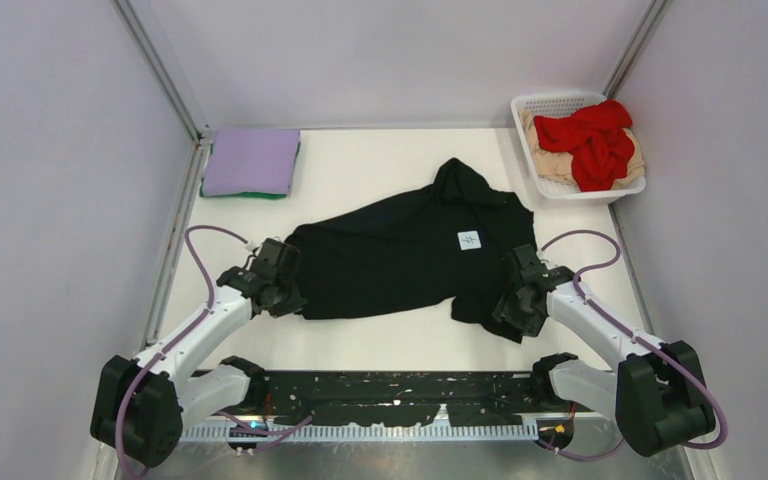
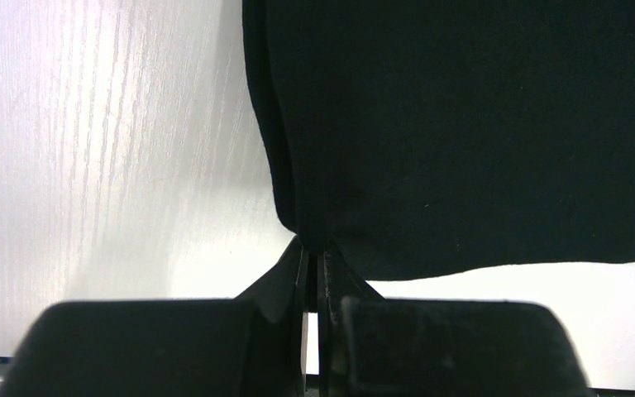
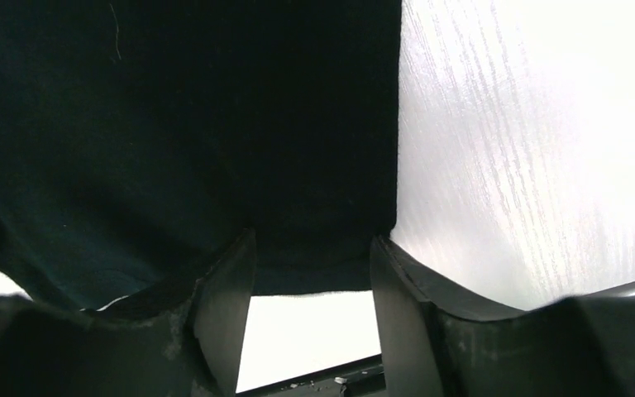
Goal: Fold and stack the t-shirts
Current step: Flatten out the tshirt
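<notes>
We record one label only: a small white square tag (image 1: 469,239) on the upper face of the black soft fabric short-sleeved t-shirt (image 1: 390,260), towards its collar end. It bears a dark mark, too small for us to read. No legible text, brand or number found.

Black t-shirt (image 1: 400,265) lies spread mid-table; lavender (image 1: 250,160) folded on green (image 1: 245,194); red (image 1: 590,140) over beige (image 1: 550,165).

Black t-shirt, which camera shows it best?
Top external: the whole black t-shirt lies spread out, with its white label showing. Left wrist shows only a corner pinched in the left gripper. Right wrist shows only a hem edge at the open right gripper.
</notes>
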